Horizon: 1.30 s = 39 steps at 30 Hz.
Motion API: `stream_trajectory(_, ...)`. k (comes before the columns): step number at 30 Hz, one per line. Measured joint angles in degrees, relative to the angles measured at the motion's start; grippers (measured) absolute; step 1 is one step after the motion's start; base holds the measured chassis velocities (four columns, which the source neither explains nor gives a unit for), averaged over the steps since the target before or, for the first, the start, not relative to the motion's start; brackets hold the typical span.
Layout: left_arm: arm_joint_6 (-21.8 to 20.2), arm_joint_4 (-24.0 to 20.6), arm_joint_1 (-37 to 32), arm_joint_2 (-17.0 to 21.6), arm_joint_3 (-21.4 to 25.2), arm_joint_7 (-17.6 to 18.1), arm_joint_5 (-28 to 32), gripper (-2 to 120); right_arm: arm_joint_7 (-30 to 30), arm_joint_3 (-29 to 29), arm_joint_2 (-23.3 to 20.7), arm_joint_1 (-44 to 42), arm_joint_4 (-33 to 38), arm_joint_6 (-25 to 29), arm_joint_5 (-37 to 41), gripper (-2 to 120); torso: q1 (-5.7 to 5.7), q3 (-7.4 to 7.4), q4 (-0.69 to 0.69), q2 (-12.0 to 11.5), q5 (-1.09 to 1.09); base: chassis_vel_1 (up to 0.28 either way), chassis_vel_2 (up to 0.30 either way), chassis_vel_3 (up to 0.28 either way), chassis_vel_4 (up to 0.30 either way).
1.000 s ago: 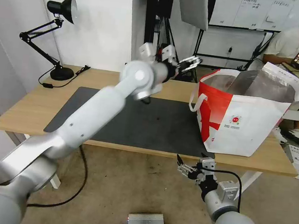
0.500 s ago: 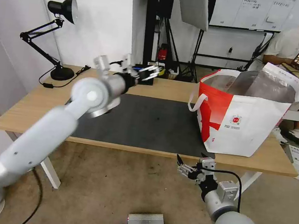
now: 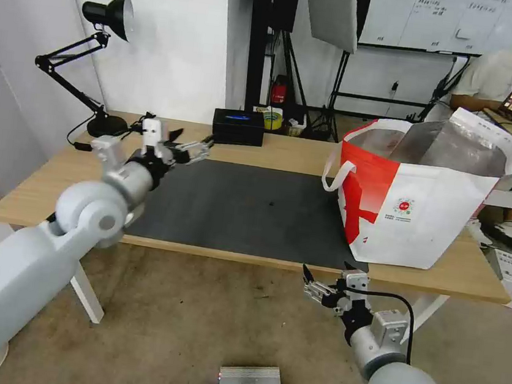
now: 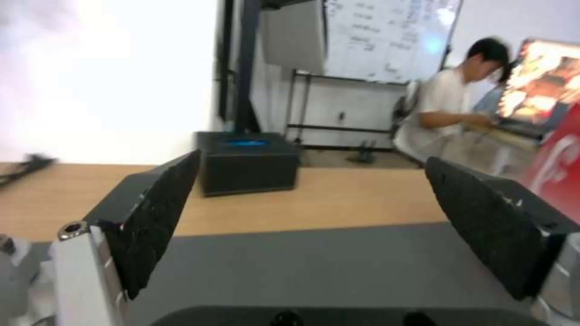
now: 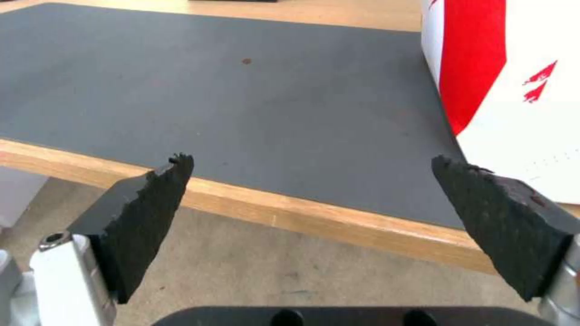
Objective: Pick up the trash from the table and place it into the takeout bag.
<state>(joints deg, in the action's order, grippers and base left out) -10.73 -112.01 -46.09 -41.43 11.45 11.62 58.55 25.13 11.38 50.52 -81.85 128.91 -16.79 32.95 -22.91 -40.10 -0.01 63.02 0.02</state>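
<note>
The left gripper (image 3: 192, 148) hangs over the table (image 3: 41, 183) at about ten o'clock from the centre of the dark mat (image 3: 248, 209), above the mat's far left corner, its jaws spread wide with nothing between them; from the left wrist camera its two black pads (image 4: 158, 213) frame the black box (image 4: 248, 160), which stands on the bare wood just beyond the mat's far edge, at twelve o'clock. The black desk lamp (image 3: 103, 45) stands at the table's far left corner. The takeout bag (image 3: 419, 192) stands upright at three o'clock on the mat's right end, its mouth open and the foil lining showing; no trash can be made out inside it or on the mat. The right gripper (image 3: 313, 285) waits below the near table edge at about five o'clock, jaws also wide apart and empty, pointing forward and left towards the mat.
</note>
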Motion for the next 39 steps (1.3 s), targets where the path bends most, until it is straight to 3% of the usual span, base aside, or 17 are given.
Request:
stream_trajectory(6, 2.3, -1.1, -9.2, 0.8, 6.4, -0.8, -5.6, 100, 0.0, 0.0, 0.0, 0.0, 0.0, 0.0, 0.0, 100, 0.00, 0.00, 0.01, 0.0, -0.02, 0.000, 0.000, 0.000, 0.000)
stream_trajectory(11, 4.1, -2.5, -15.9, -0.1, 11.1, 1.4, -8.7, 100, 0.0, 0.0, 0.0, 0.0, 0.0, 0.0, 0.0, 100, 0.00, 0.00, 0.02, 0.0, -0.02, 0.000, 0.000, 0.000, 0.000)
stream_trajectory(19, 8.0, -1.1, -19.9, -1.9, 12.9, 2.4, -12.0, 100, 0.0, 0.0, 0.0, 0.0, 0.0, 0.0, 0.0, 100, -0.01, -0.01, 0.00, 0.0, -0.02, 0.000, 0.000, 0.000, 0.000)
stream_trajectory(39, 13.9, -0.4, -38.6, -8.8, 22.2, 2.2, -21.2, 100, 0.0, 0.0, 0.0, 0.0, 0.0, 0.0, 0.0, 100, 0.00, 0.00, 0.01, 0.0, -0.02, 0.000, 0.000, 0.000, 0.000)
